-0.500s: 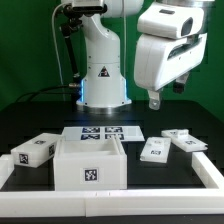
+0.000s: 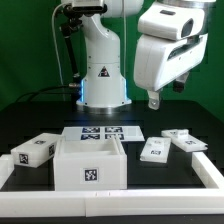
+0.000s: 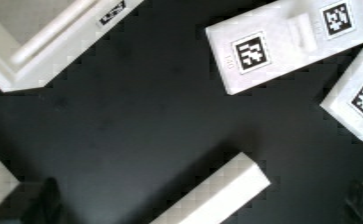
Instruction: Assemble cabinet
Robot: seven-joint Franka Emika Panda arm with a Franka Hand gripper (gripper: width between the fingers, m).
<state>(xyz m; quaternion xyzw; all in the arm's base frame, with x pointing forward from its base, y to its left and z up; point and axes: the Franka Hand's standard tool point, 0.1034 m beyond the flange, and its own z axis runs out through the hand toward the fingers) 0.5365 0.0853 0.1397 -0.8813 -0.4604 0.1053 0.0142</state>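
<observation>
The cabinet [image 2: 90, 160], a large open white box with a marker tag on its front, stands at the front middle of the black table; one corner shows in the wrist view [image 3: 45, 40]. A tagged white drawer block [image 2: 35, 150] lies to its left in the exterior view. Two more blocks [image 2: 155, 150] [image 2: 185, 141] lie to its right, and both show in the wrist view [image 3: 267, 50] [image 3: 359, 95]. My gripper [image 2: 165, 95] hangs high above the right blocks. It is open and empty [image 3: 196, 200], its dark fingers [image 3: 27, 198] far apart.
The marker board [image 2: 100, 131] lies flat behind the cabinet, in front of the robot base [image 2: 103, 75]. A low white rail [image 2: 210, 172] borders the table at the front and right. A plain white strip [image 3: 222, 195] shows below the gripper.
</observation>
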